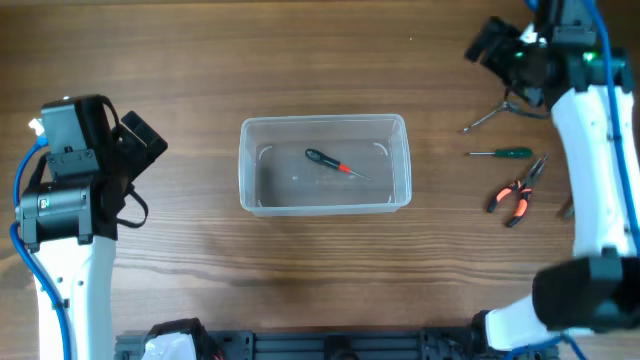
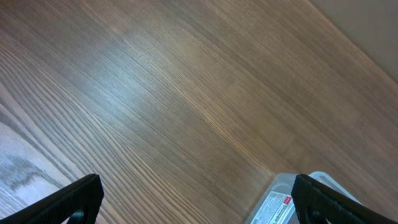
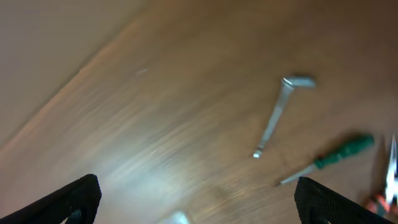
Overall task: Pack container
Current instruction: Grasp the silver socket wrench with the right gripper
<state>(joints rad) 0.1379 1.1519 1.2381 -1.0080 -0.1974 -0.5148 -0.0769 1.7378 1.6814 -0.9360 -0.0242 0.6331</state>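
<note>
The clear plastic container point(image 1: 325, 164) sits at the table's middle with a screwdriver point(image 1: 334, 165) with a dark and red handle lying inside. Its corner shows in the left wrist view point(image 2: 283, 202). A silver angled key point(image 1: 488, 117), a green-handled screwdriver point(image 1: 502, 153) and orange-handled pliers point(image 1: 517, 194) lie on the table at the right. My right gripper point(image 1: 490, 42) is open and empty, above the table at the far right, beyond the key point(image 3: 277, 118) and green screwdriver point(image 3: 329, 160). My left gripper point(image 1: 140, 135) is open and empty, left of the container.
The wooden table point(image 1: 200, 60) spreads around the container. The right arm's white link point(image 1: 595, 170) reaches over the table's right edge beside the tools. Black mounts point(image 1: 330, 345) run along the front edge.
</note>
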